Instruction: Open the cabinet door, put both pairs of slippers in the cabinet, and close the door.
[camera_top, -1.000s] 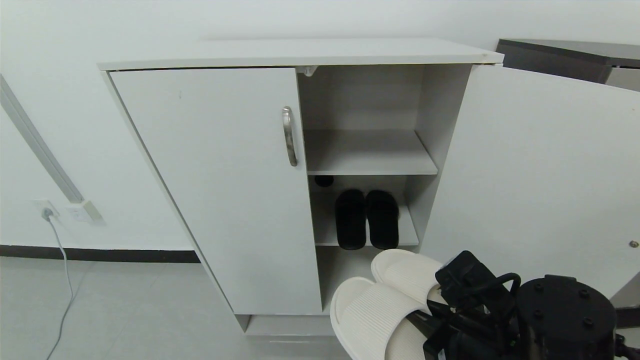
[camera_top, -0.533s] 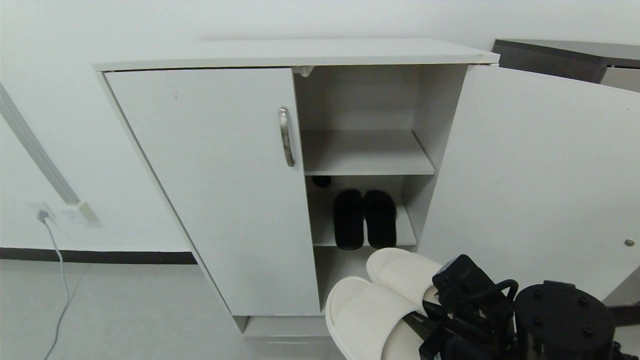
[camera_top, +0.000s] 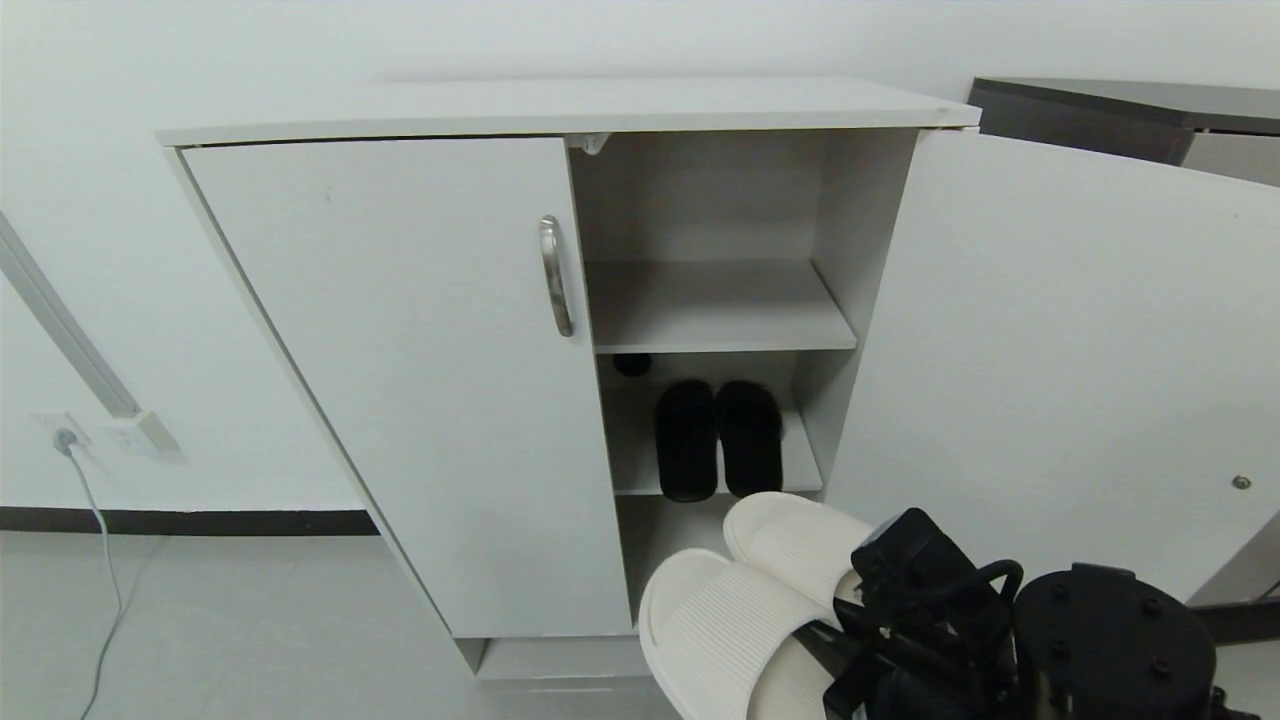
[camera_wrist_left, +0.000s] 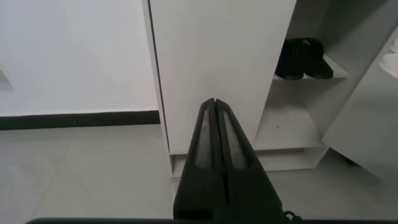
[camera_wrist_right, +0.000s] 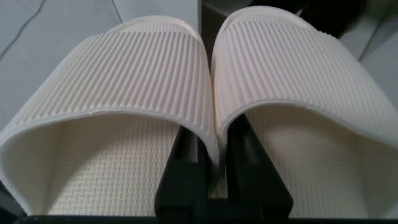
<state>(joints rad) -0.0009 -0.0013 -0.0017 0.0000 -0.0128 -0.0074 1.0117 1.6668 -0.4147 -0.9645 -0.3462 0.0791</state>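
The white cabinet stands against the wall with its right door swung open and its left door closed. A pair of black slippers lies on the middle shelf; they also appear as the black slippers. My right gripper holds a pair of cream slippers in front of the bottom compartment, its fingers pinching the two inner walls of the cream slippers together. My left gripper is shut and holds nothing, low in front of the closed left door.
The upper shelf is bare. A silver handle sits on the left door. A wall socket with a cable is at lower left. A dark desk stands behind the open door. Grey floor spreads left.
The whole head view has shifted, so the cabinet sits further left in the picture. The cream slippers in my right gripper sit slightly nearer the cabinet opening.
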